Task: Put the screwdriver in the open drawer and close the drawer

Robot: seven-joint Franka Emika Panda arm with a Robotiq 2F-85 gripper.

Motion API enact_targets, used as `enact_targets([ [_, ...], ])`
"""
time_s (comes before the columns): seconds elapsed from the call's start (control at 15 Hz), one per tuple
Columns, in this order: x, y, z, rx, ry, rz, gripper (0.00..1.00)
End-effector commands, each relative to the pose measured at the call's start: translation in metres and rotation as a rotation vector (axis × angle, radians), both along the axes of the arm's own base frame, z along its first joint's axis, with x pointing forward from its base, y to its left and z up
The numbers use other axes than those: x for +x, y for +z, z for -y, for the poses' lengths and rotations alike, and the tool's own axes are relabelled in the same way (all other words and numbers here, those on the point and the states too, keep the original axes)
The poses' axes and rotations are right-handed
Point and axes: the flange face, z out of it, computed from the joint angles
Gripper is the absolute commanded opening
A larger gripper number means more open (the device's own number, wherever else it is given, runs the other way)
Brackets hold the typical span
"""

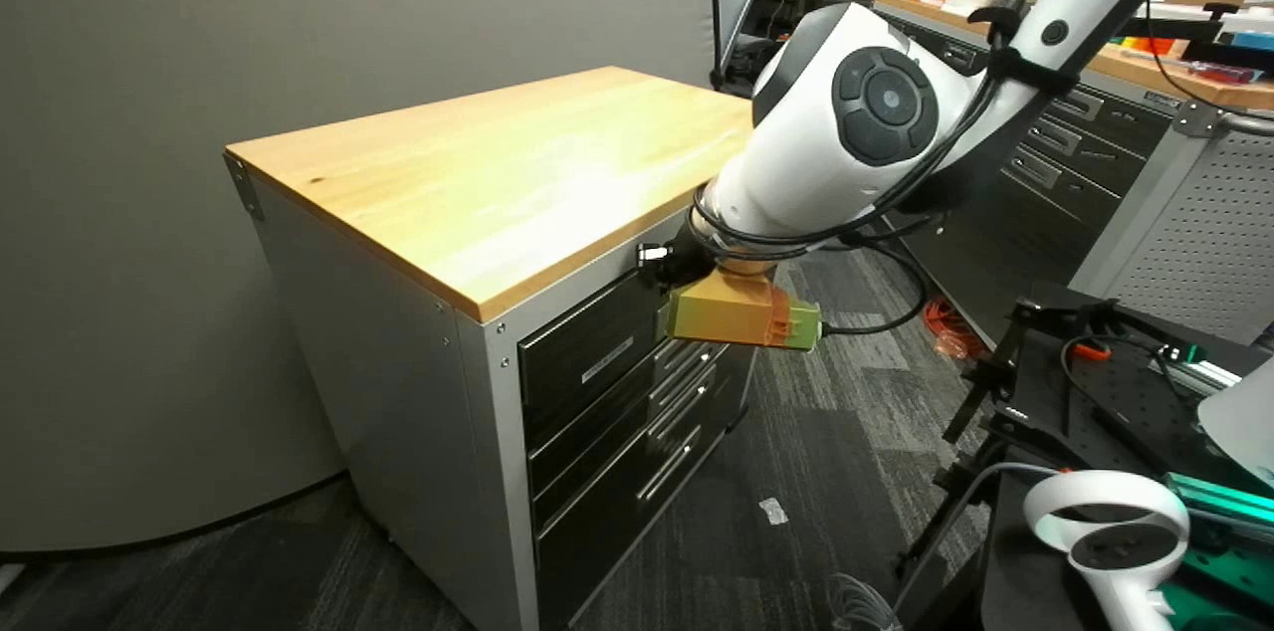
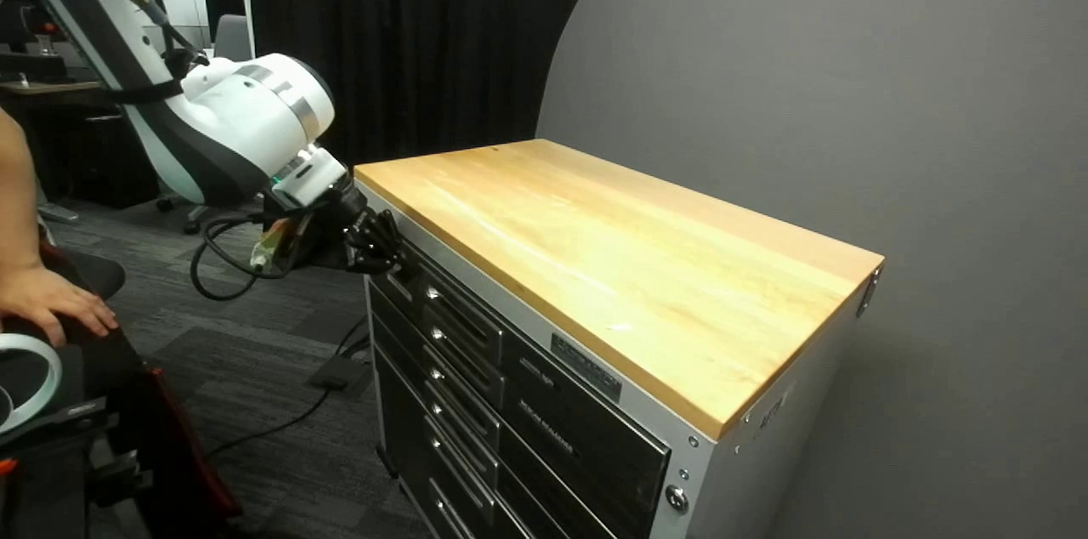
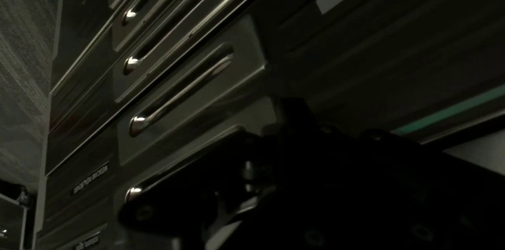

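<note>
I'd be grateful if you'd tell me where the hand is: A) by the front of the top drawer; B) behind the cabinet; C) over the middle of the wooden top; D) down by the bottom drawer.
A: both exterior views show the hand by the front of the top drawer, lower than the near edge of the wooden top.

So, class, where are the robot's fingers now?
In an exterior view, left of centre, the fingers are by the top drawer, just below the wooden top.
</note>
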Motion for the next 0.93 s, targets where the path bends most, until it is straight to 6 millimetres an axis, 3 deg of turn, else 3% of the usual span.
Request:
enact_targets([
  [0.0,0.008,0.009,-0.005,-0.013,0.024,0.057,0.00],
  [0.07,0.004,0.011,0.002,-0.040,0.057,0.017,0.26],
  [0.13,0.000,0.013,0.010,-0.060,0.094,-0.039,0.27],
  [0.27,-0.015,0.016,0.027,-0.120,0.178,-0.119,0.40],
  [0.73,-0.075,0.025,0.087,-0.193,0.428,-0.383,0.94],
  [0.87,-0.091,0.027,0.096,-0.204,0.510,-0.441,1.00],
])
